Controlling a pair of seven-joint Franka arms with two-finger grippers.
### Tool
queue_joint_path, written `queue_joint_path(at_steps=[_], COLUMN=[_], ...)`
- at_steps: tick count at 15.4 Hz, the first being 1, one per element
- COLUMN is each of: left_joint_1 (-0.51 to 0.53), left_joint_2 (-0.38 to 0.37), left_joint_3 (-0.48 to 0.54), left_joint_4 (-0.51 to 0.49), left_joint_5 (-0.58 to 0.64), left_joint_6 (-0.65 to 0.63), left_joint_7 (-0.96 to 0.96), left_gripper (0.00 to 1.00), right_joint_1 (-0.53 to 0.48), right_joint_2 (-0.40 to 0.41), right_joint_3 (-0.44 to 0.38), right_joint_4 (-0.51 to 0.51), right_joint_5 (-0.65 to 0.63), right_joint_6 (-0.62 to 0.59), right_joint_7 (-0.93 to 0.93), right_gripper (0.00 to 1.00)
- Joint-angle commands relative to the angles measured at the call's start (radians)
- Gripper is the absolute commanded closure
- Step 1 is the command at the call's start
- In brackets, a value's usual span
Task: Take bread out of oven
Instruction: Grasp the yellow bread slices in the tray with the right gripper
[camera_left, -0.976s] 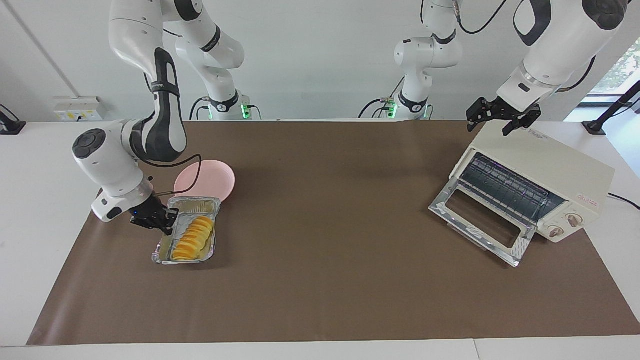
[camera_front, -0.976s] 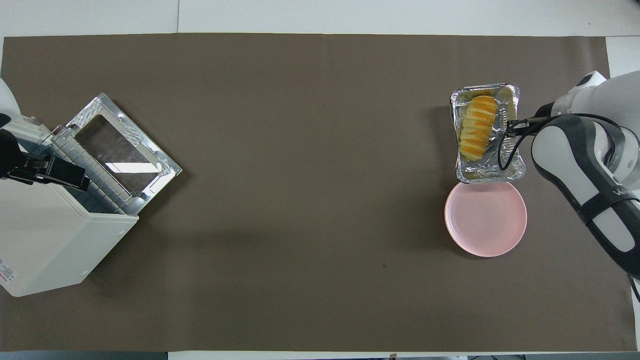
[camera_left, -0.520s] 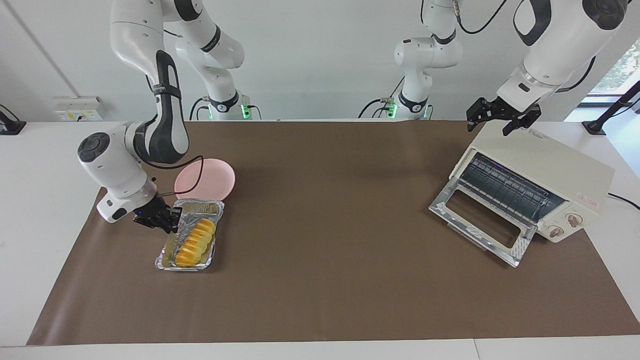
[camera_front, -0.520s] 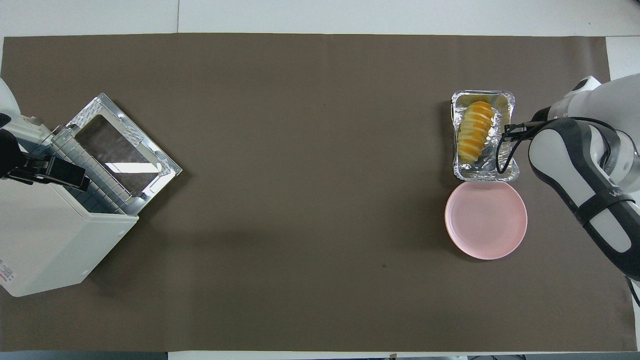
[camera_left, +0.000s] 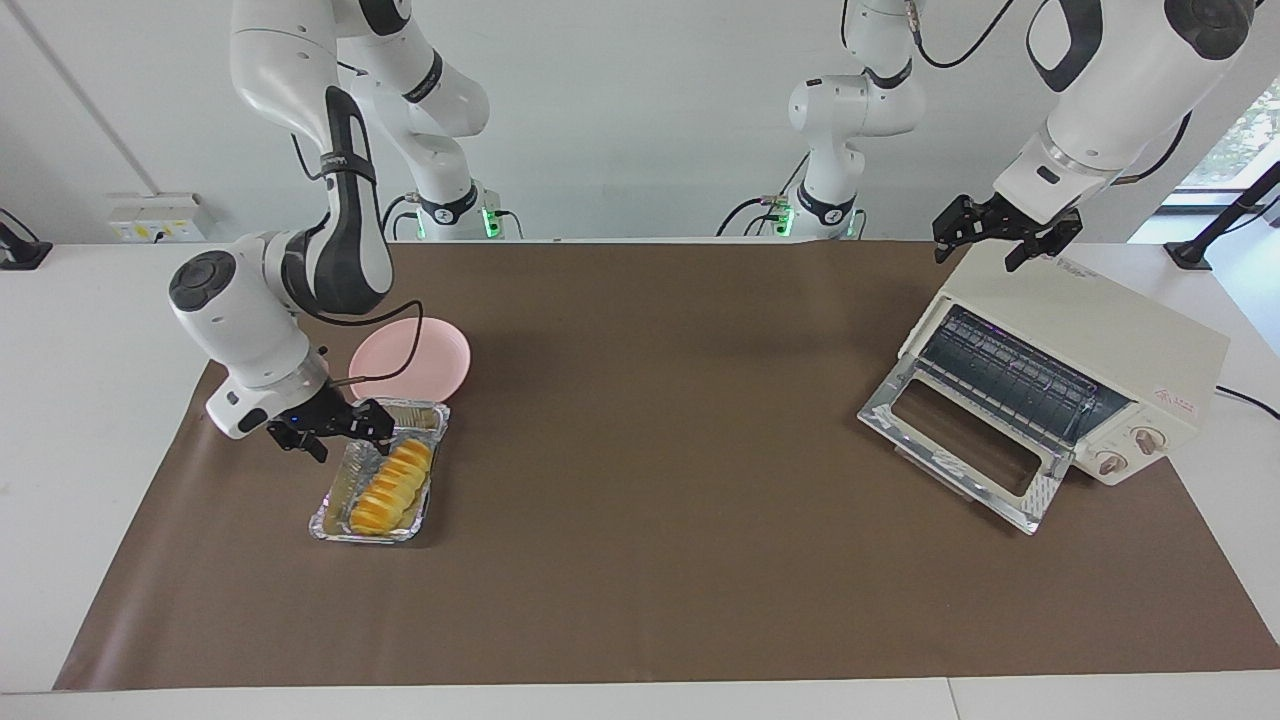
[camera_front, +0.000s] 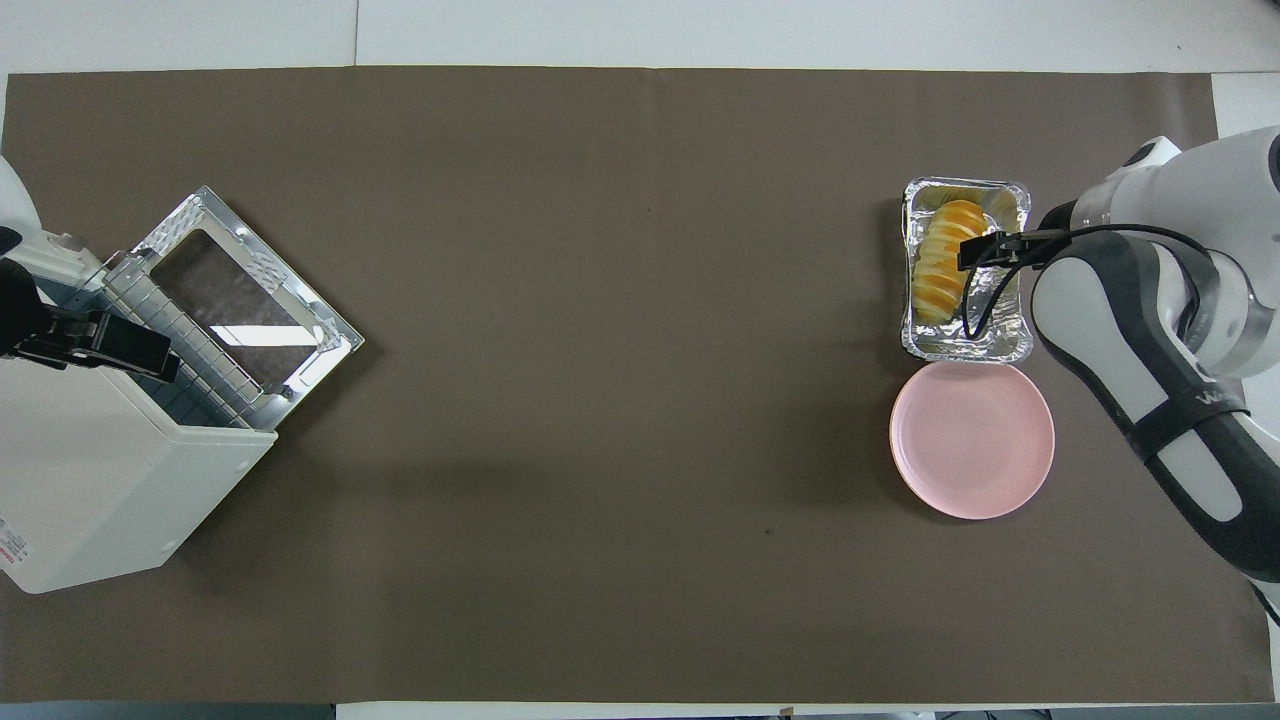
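Your right gripper (camera_left: 340, 432) hangs low over the foil tray (camera_left: 330, 517), on the side nearer the robots, forearm slanting down from the elbow above the pink plate (camera_left: 425, 352); its jaws look spread and it holds nothing. A second ago it was clamped on the tray's rim; since then it has let go and lifted a little toward the bread (camera_left: 392, 486). The tray has also swung round slightly and now sits straighter, just beside the plate. The bread lies in the tray at the right arm's end of the table, well apart from the oven (camera_left: 1090, 350), so it's already out. Your left gripper (camera_left: 1000, 240) waits over the oven's open front, fingers spread, nothing in them, same spot as before. The oven sits at the left arm's end, door (camera_left: 955, 440) dropped open, wire rack showing. Count: one bread, one foil tray, one plate, one oven with two knobs, two arms.
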Motion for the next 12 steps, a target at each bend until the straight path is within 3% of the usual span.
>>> queue_joint_path(at_steps=[1, 9, 12], left_joint_1=[0.005, 0.005, 0.005], left_joint_2=[-0.010, -0.010, -0.010], left_joint_3=[-0.001, -0.001, -0.001], left_joint_4=[0.004, 0.004, 0.004], left_joint_5=[0.015, 0.015, 0.015], left_joint_6=[-0.019, -0.019, -0.020], left_joint_7=[0.001, 0.000, 0.000], left_gripper=[0.00, 0.00, 0.00], right_joint_1=[0.017, 0.011, 0.009], right_joint_2=[0.016, 0.023, 0.028], right_joint_3=[0.003, 0.003, 0.003], right_joint_4=[-0.009, -0.054, -0.061], right_joint_5=[0.000, 0.000, 0.000], right_joint_6=[0.025, 0.064, 0.072], right_joint_7=[0.063, 0.062, 0.063], right_gripper=[0.00, 0.00, 0.10])
